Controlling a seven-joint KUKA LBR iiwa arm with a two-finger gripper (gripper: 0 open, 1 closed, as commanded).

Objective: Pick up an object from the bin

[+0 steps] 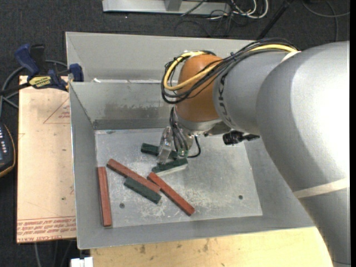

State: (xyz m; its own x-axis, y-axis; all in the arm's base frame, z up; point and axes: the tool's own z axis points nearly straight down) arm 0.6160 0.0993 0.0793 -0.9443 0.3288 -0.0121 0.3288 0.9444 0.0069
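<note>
My gripper [169,152] hangs low in the middle of the bin, under the orange cover. Its fingertips sit right over a dark green block [172,163] with a pale edge, which lies on the bin floor. Another small dark green piece [149,148] lies just left of the fingers. I cannot make out whether the fingers are round the block or only above it.
Left and in front of the gripper lie a dark green bar [142,190] and three reddish-brown bars: one upright along the left wall [104,197], one slanted [126,172], one running to the front right [172,193]. The arm covers the bin's right side.
</note>
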